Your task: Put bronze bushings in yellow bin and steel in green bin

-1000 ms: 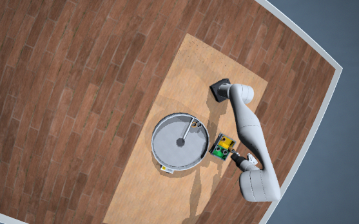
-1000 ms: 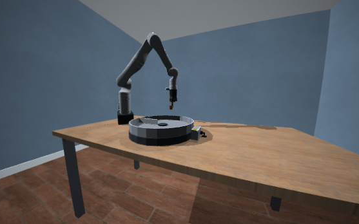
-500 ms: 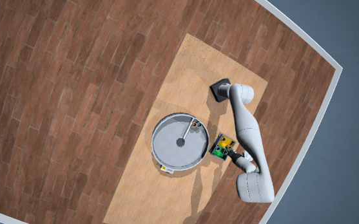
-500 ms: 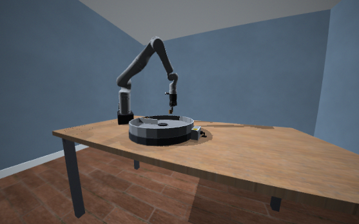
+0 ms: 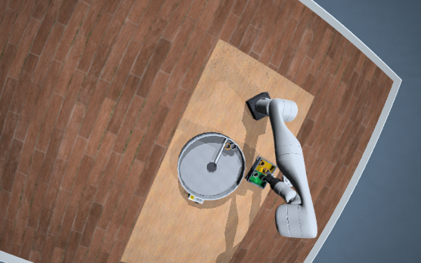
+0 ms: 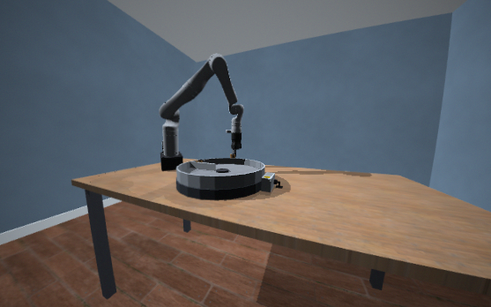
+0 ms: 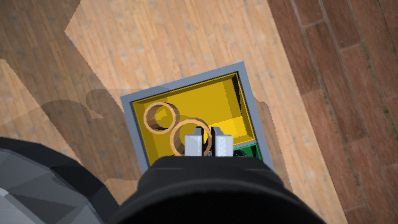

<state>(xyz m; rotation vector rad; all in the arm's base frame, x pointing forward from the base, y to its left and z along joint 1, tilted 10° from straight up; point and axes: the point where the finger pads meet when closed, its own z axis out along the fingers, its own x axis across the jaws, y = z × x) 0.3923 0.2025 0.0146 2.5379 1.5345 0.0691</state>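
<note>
Wrist view, yellow bin (image 5: 269, 165) (image 7: 207, 97), bronze bushing (image 5: 261, 163) (image 7: 146, 120) inside

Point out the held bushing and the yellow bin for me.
Held bronze bushing (image 5: 266, 171) (image 6: 233, 155) (image 7: 172, 139): top, exterior and wrist views, on its ring wall.
Yellow bin (image 5: 268, 166) (image 7: 210, 97): top and wrist views, on its bare floor.

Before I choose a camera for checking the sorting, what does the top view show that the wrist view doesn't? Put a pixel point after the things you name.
Only top: the arm's base (image 5: 252, 109) (image 6: 165, 163), plus one bronze ring (image 5: 227, 148) and one steel ring on the turntable (image 5: 199, 177) (image 6: 219, 182) (image 7: 75, 175).

Only wrist, clearly: both fingers.

Both: the yellow bin (image 5: 270, 166) (image 7: 210, 97), green bin (image 5: 255, 181) (image 7: 253, 149) and part of the turntable.
</note>
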